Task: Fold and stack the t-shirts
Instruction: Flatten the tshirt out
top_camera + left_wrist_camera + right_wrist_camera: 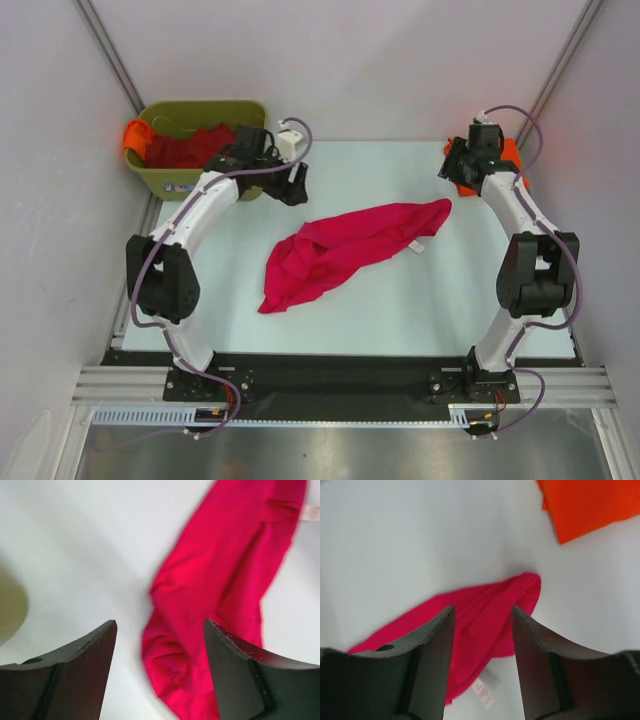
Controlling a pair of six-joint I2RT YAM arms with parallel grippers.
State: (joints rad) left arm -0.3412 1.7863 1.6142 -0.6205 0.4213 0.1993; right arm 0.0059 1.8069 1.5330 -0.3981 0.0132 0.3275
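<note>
The crimson-pink t-shirt (345,250) lay crumpled in a slanted band across the middle of the table (420,300), reaching toward the far right. Bare surface ran along the near edge and down both side edges, wide enough for either arm to pass. The olive bin (190,180) blocked the far left corner, with the left gripper (290,188) just beside it. The orange t-shirt (590,505) took up the far right corner by the right gripper (455,175). Both grippers' jaws stood apart, holding nothing.
</note>
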